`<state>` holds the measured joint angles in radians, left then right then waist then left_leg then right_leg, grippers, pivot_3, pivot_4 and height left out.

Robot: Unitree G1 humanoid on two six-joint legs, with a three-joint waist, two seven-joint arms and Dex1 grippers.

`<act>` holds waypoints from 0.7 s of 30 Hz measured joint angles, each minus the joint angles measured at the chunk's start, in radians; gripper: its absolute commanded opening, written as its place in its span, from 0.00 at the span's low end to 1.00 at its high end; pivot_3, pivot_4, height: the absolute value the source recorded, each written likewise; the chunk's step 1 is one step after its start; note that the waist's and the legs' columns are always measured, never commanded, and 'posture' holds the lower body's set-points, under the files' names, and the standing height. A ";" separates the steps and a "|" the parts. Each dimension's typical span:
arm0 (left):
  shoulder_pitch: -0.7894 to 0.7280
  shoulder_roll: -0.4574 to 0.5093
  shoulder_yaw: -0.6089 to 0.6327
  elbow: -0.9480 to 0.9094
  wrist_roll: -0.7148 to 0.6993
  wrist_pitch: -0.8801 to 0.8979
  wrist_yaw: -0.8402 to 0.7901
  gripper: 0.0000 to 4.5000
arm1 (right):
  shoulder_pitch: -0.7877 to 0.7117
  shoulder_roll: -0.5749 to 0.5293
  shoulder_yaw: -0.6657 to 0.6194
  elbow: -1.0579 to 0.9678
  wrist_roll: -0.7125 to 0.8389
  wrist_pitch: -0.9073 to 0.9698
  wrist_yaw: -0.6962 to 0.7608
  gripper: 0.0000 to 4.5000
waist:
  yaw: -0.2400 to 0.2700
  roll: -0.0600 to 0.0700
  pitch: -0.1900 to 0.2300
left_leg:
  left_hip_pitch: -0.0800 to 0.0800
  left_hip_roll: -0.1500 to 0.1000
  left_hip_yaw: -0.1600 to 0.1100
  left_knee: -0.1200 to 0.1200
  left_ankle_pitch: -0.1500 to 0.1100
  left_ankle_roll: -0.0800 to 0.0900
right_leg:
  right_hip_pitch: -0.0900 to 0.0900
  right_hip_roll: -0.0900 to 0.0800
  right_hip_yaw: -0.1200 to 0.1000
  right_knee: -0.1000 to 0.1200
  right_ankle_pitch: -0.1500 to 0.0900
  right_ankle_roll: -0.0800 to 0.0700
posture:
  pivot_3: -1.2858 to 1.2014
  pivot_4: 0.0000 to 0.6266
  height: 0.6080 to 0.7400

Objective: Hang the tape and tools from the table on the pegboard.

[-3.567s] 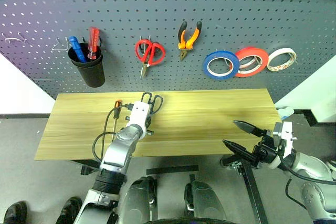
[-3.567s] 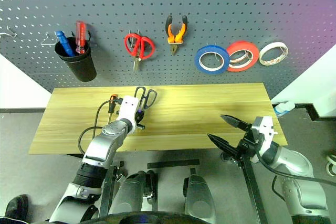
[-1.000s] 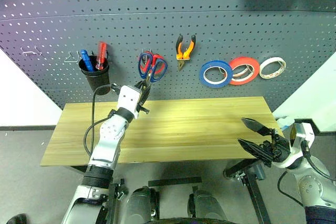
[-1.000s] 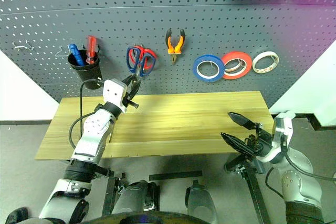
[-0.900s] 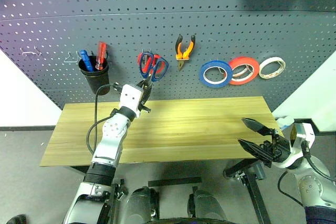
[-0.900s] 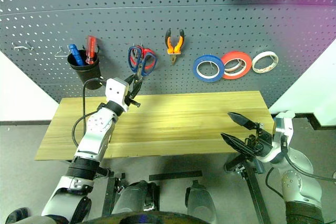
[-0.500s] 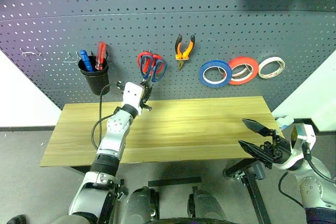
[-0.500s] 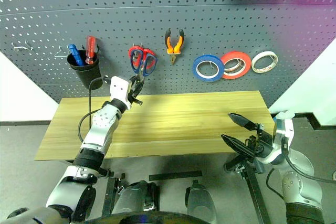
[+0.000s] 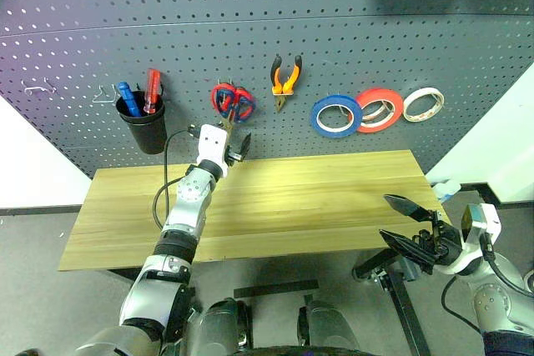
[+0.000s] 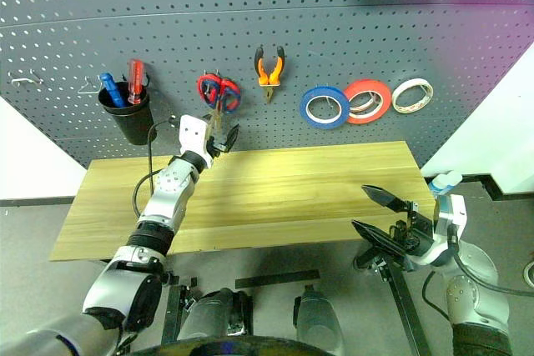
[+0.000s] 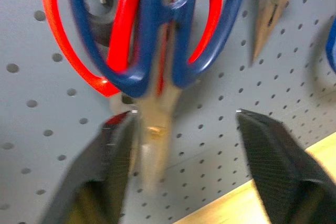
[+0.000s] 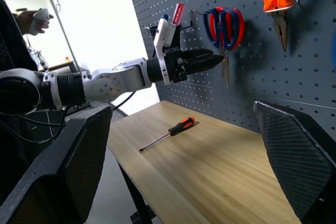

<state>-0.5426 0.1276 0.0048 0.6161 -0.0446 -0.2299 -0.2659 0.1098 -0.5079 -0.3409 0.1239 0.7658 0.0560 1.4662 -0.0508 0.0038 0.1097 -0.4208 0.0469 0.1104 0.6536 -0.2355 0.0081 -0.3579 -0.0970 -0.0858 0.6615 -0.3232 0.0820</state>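
- The left gripper [image 9: 231, 144] is up at the pegboard [image 9: 350, 47], just under the dark-handled scissors [image 9: 236, 106]. Its fingers are spread apart and hold nothing.
- Those scissors hang in front of the red-handled scissors [image 9: 222, 99], which they partly hide. Their blades look blurry up close.
- The pliers [image 9: 285, 79] hang to their right.
- Next comes the blue tape [image 9: 335, 116], hanging on the board too.
- The screwdriver [image 12: 168, 132] lies on the table [image 9: 334, 198].
- The right gripper [image 9: 406, 223] hovers off the table's right end, wide open and empty.
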 measured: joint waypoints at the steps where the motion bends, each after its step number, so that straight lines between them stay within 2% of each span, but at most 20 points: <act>1: 0.002 0.000 0.000 -0.001 0.000 0.000 -0.001 0.99 | 0.000 0.000 0.000 0.000 0.000 0.000 0.000 1.00 | 0.000 0.000 0.000 | 0.000 0.000 0.000 0.000 0.000 0.000 | 0.000 0.000 0.000 0.000 0.000 0.000 | 0.45 0.11 1.00; 5: 0.125 0.007 0.000 -0.121 -0.010 0.013 -0.025 0.99 | -0.003 0.000 0.003 -0.012 0.000 0.008 -0.013 1.00 | -0.015 0.000 0.000 | 0.000 0.000 0.000 0.000 0.000 0.000 | 0.000 0.000 0.001 0.000 0.000 0.000 | 0.46 0.12 1.00; 12: 0.347 0.058 0.006 -0.349 -0.031 0.151 -0.057 0.99 | -0.023 -0.003 0.007 -0.004 -0.004 0.022 0.016 1.00 | -0.016 0.000 0.000 | 0.007 0.000 0.000 -0.001 -0.001 0.000 | 0.004 -0.002 0.002 0.001 0.000 0.000 | 0.47 0.14 1.00; 15: 0.384 0.072 0.031 -0.402 -0.066 0.233 -0.059 0.99 | -0.026 -0.004 0.012 0.021 -0.008 0.021 0.045 1.00 | -0.013 -0.001 0.001 | 0.008 0.000 0.000 -0.001 -0.001 0.000 | 0.003 -0.004 0.002 0.001 0.000 -0.001 | 0.48 0.17 1.00; 21: 0.353 0.101 0.142 -0.386 -0.098 0.361 0.032 0.99 | -0.012 -0.008 0.032 0.021 -0.040 0.007 0.065 1.00 | -0.007 -0.005 0.005 | 0.010 0.000 0.000 -0.003 -0.001 0.000 | 0.004 -0.005 0.003 0.001 -0.001 -0.001 | 0.48 0.22 1.00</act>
<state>-0.1892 0.2289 0.1472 0.2304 -0.1425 0.1313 -0.2335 0.0978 -0.5162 -0.3090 0.1445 0.7263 0.0627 1.5308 -0.0574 -0.0011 0.1149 -0.4107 0.0470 0.1103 0.6505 -0.2365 0.0085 -0.3542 -0.1023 -0.0830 0.6623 -0.3238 0.0807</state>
